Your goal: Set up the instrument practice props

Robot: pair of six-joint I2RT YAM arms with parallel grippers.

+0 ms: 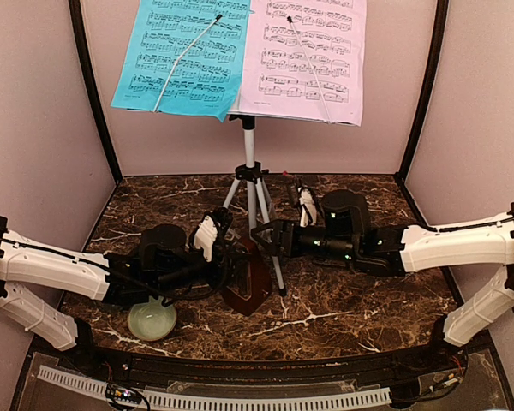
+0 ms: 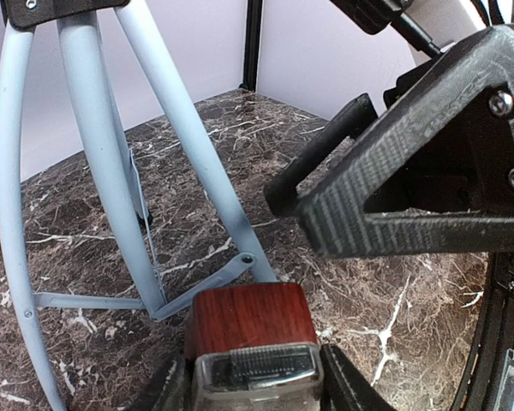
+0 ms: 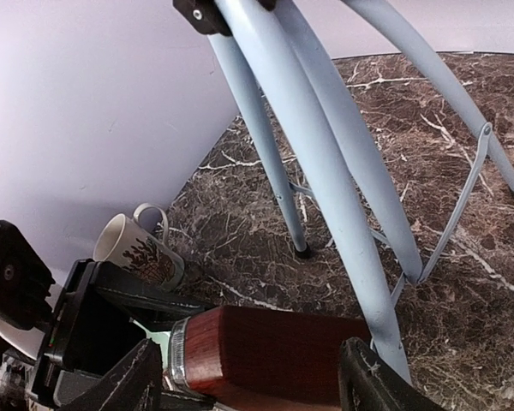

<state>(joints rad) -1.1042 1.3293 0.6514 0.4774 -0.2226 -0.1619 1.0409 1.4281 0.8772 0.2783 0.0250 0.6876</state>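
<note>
The music stand [image 1: 250,163] stands at mid-table on its tripod, with a blue page [image 1: 184,56] and a pink page [image 1: 308,51] side by side on its desk, each under a thin wire arm. The dark-red metronome [image 1: 245,287] sits by the tripod's front leg [image 2: 197,145]. My left gripper [image 1: 227,257] is shut on the metronome [image 2: 250,318], whose clear end lies between the fingers [image 2: 351,385]. My right gripper [image 1: 267,235] reaches in from the right and is open. Its fingers [image 3: 373,381] stand either side of the metronome [image 3: 283,355] with gaps showing.
A pale green bowl [image 1: 152,321] rests under the left arm near the front edge. A beige mug [image 3: 135,250] stands by the left wall. The tripod legs [image 3: 325,154] spread close around both grippers. Pale walls close off the table at the back and sides.
</note>
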